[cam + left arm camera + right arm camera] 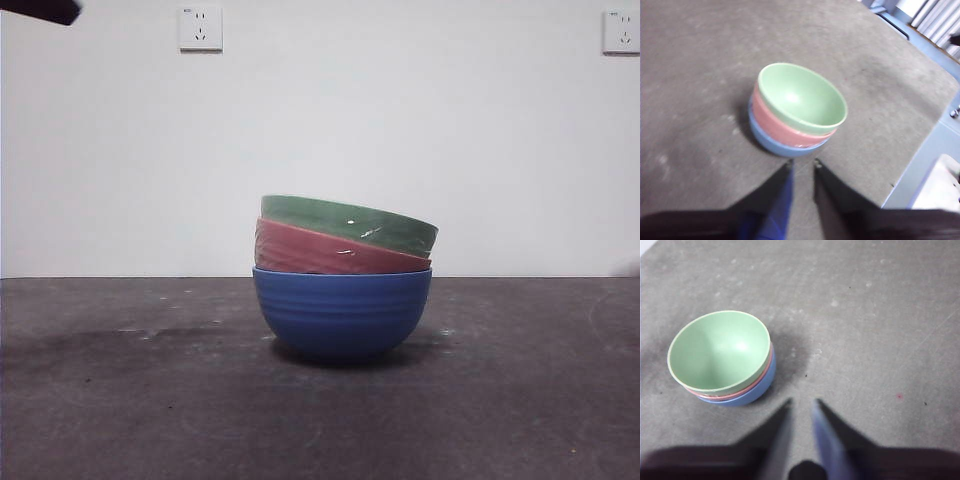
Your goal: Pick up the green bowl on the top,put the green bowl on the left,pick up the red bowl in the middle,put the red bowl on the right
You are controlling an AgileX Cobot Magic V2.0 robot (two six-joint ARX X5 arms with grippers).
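Three bowls stand stacked in the middle of the table. The green bowl (pixel 350 222) sits on top, tilted, nested in the red bowl (pixel 335 252), which sits in a blue bowl (pixel 340 312). The stack shows in the left wrist view, green (pixel 801 96) over red (pixel 775 124), and in the right wrist view, green (pixel 718 350) over red (pixel 747 388). My left gripper (pixel 802 163) hangs above the table close to the stack, jaws a narrow gap apart, empty. My right gripper (pixel 802 402) hangs above bare table beside the stack, jaws a narrow gap apart, empty.
The dark grey table (pixel 120 400) stretches to both sides of the stack. A black arm tip (pixel 40 10) shows at the front view's top left corner. Two wall sockets (pixel 200 28) are on the white wall behind. The table's edge and pale fittings (pixel 940 180) show in the left wrist view.
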